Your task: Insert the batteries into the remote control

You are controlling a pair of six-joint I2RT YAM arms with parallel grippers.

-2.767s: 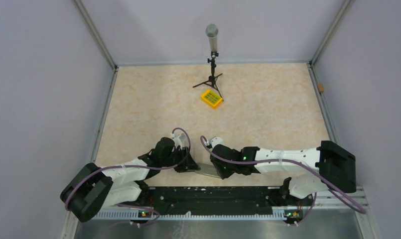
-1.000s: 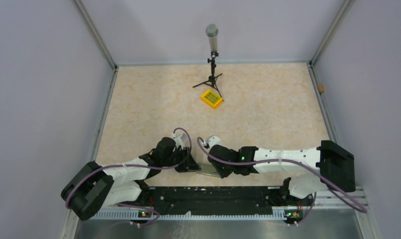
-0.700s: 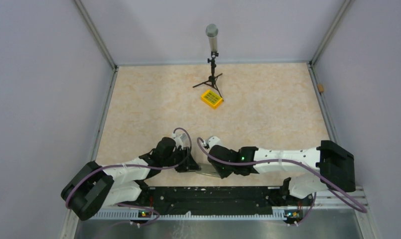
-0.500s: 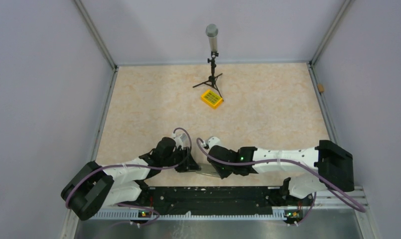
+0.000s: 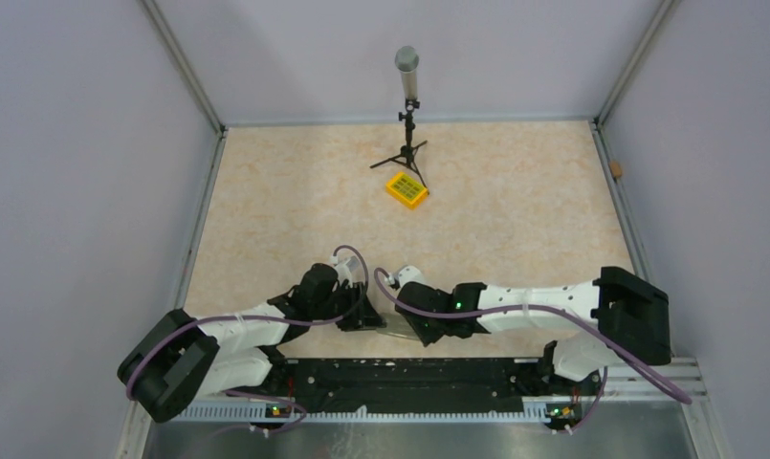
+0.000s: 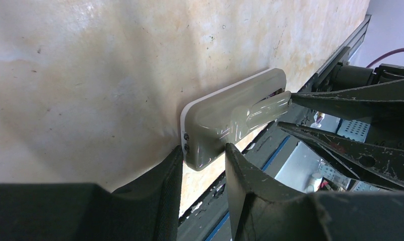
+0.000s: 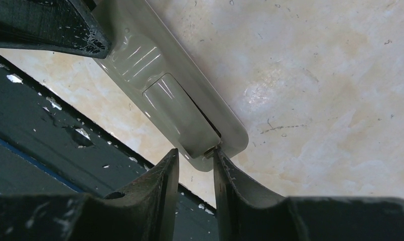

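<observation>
Left wrist shows glossy rounded-rectangular remote control (image 6: 215, 120) on marbled table (image 6: 89, 75).

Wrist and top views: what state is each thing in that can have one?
remote control: lying back up at the table's near edge.
battery cover: on the remote, one edge ajar with a dark gap.
left gripper: shut on the remote control's end.
right gripper: fingertips narrowly apart at the cover's end; grip unclear.
yellow keypad box: lying flat, keys up.
microphone: upright on its tripod.

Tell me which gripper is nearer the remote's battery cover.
Right. The right gripper sits at the battery cover's end of the remote control; the left gripper clamps the opposite end.
</observation>
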